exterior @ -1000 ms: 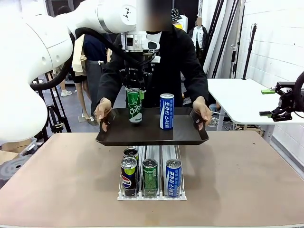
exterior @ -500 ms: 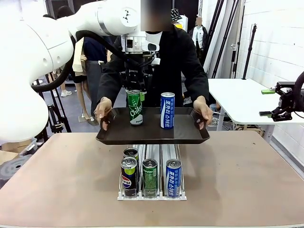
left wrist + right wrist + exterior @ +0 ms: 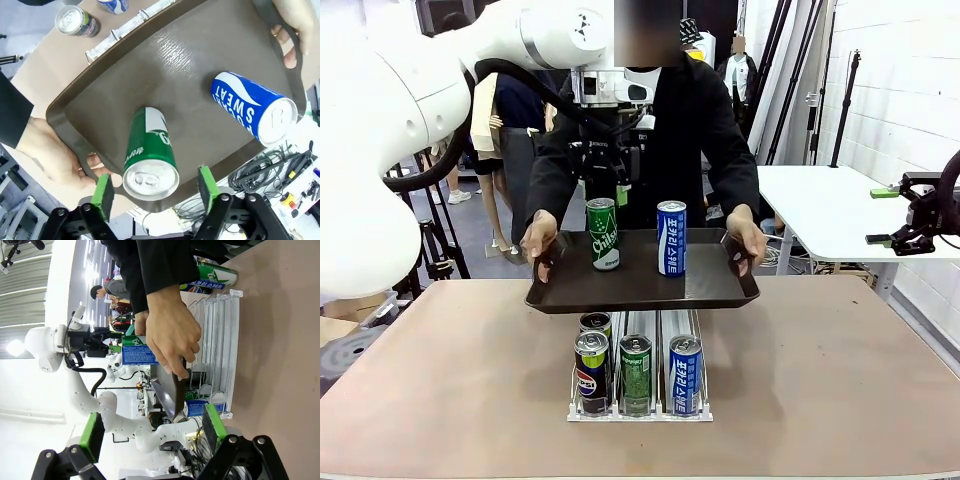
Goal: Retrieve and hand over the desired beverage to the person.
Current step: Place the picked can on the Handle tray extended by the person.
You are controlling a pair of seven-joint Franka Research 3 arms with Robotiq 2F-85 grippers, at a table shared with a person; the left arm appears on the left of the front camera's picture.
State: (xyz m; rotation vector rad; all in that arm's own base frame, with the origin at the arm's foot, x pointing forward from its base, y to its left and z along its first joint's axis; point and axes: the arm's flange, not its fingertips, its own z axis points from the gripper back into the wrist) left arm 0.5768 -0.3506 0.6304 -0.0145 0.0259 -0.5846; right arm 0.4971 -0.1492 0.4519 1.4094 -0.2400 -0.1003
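Two cans stand upright on the dark tray (image 3: 640, 292) in the front view: a green can (image 3: 603, 234) and, beside it w/ a gap, a blue can (image 3: 671, 237). The person (image 3: 660, 120) at the far side holds the tray by both ends, above the can rack (image 3: 638, 368) on the desk (image 3: 840, 380). Left gripper (image 3: 603, 187) hangs just above the green can's top, fingers spread, clear of the can. Right gripper (image 3: 892, 215) sits at the picture's right edge, well apart from the tray.

Left wrist view: green pads of the left gripper (image 3: 156, 188) stand spread either side of the green can (image 3: 149, 155), w/ a gap on both sides; nothing pinched. Blue can (image 3: 255, 107) stands apart on the tray (image 3: 165, 65). One hand (image 3: 50, 152) grips the tray rim.

Right wrist view: right gripper (image 3: 152, 432) fingers wide apart, holding nothing. A hand (image 3: 172, 342) of the person grips the tray (image 3: 167, 387) edge; rack (image 3: 220, 355) lies on the desk (image 3: 280, 340).
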